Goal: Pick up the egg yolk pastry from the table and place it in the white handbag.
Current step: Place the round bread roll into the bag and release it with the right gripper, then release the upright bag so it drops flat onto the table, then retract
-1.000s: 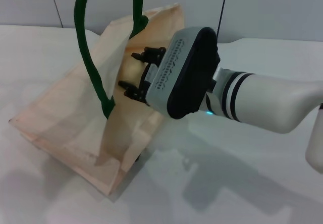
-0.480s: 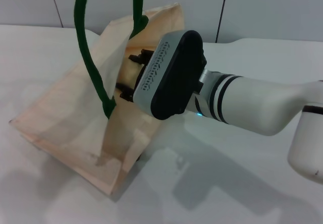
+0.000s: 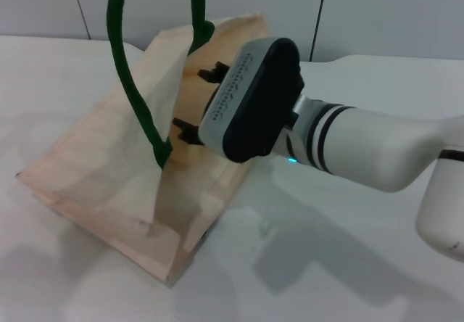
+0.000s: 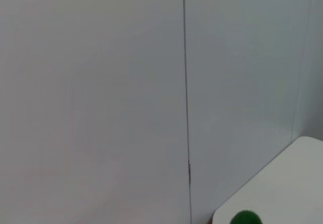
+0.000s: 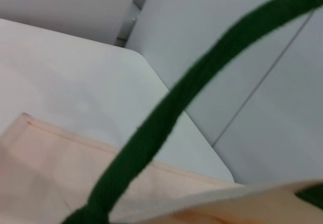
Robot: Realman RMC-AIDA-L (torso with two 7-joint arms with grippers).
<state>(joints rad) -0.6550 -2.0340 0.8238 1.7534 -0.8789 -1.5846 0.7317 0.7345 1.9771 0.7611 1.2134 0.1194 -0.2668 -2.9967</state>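
Observation:
The white handbag [image 3: 109, 170] lies tilted on the table, its mouth lifted by green handles [image 3: 134, 104] that run up out of the head view. My right gripper [image 3: 199, 98] is at the bag's mouth with its black fingers [image 3: 216, 71] spread apart, open, reaching just inside the opening. The egg yolk pastry is hidden; only tan bag lining shows between the fingers. The right wrist view looks past a green handle [image 5: 166, 118] at the bag's cream fabric [image 5: 45, 183]. My left gripper is out of view; its wrist view shows a wall and a tip of green handle [image 4: 246, 218].
The white table [image 3: 341, 264] stretches in front of and to the right of the bag. Grey wall panels [image 3: 377, 10] stand behind it. My right forearm [image 3: 362, 148] hangs over the table's right half.
The right gripper pushed toward the bag's mouth, then drew back slightly. Its fingers now stand wider apart, and the pale lump seen between them earlier no longer shows. The bag shifted a little.

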